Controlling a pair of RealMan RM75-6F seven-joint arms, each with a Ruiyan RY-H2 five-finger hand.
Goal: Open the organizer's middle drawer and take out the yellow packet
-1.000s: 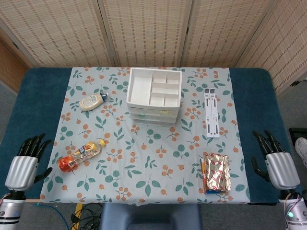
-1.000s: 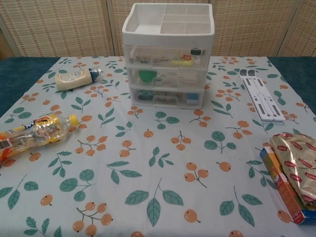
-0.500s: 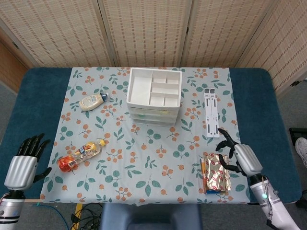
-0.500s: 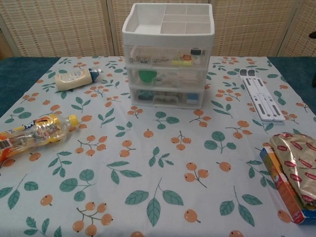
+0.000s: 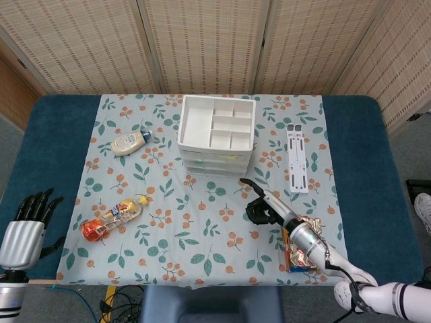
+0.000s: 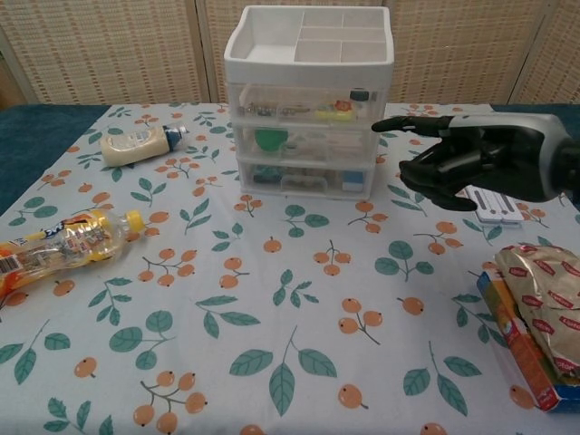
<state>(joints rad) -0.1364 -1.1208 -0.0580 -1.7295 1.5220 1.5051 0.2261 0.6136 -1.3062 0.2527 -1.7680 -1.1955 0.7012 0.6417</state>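
Right hand has swung in, empty and half-curled, beside the organizer.

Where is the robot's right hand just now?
The right hand hangs above the tablecloth, in front of the organizer and slightly right of it, holding nothing.

Glossy clear-plastic organizer; matt printed tablecloth
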